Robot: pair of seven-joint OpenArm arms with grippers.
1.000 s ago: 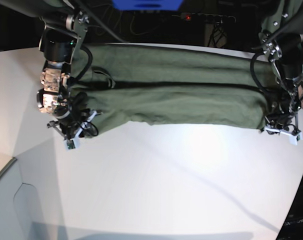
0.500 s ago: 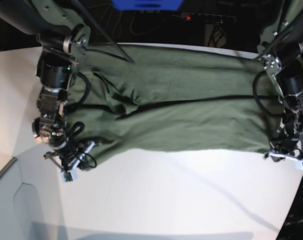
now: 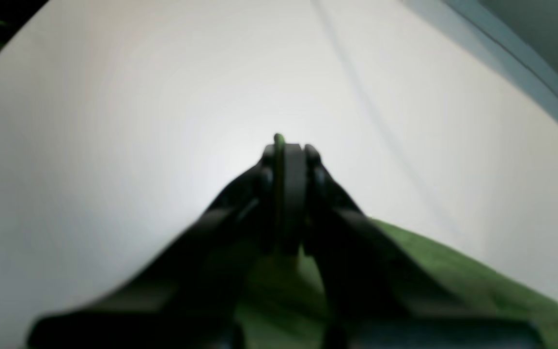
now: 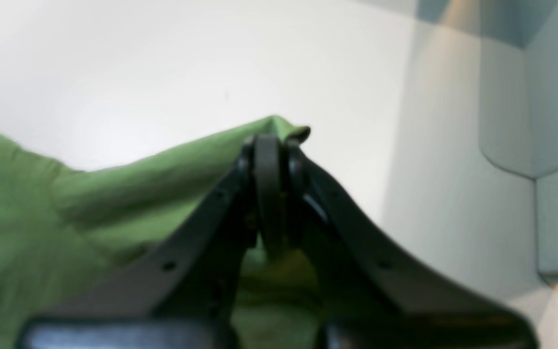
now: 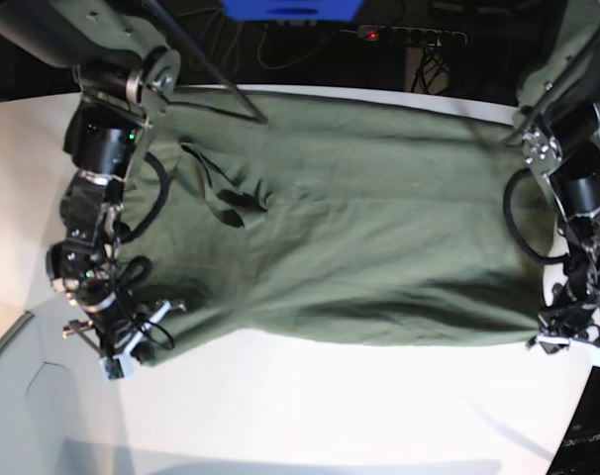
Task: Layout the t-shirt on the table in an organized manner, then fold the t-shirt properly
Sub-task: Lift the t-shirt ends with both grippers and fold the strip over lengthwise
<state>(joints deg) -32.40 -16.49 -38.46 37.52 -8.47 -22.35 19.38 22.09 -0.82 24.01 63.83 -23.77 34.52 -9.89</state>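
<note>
My left claw (image 3: 284,150) and my right claw (image 4: 269,145) are each clamped tight on a near corner of the t-shirt (image 5: 350,228), which lies spread wide across the far half of the white surface (image 5: 359,406) between them.

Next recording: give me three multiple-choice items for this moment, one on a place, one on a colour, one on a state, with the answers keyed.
1. Where is the right claw in the base view?
A. Lower left corner of the t-shirt
B. Middle of the t-shirt
C. Off the table

2. What colour is the t-shirt?
A. Red
B. Olive green
C. White

3. How does the left claw stand?
A. Wide open
B. Shut on the t-shirt
C. Shut on nothing

Answers:
1 A, it sits at the cloth's near left corner.
2 B, dull green against the white table.
3 B, green cloth shows pinched between the closed tips.
</note>
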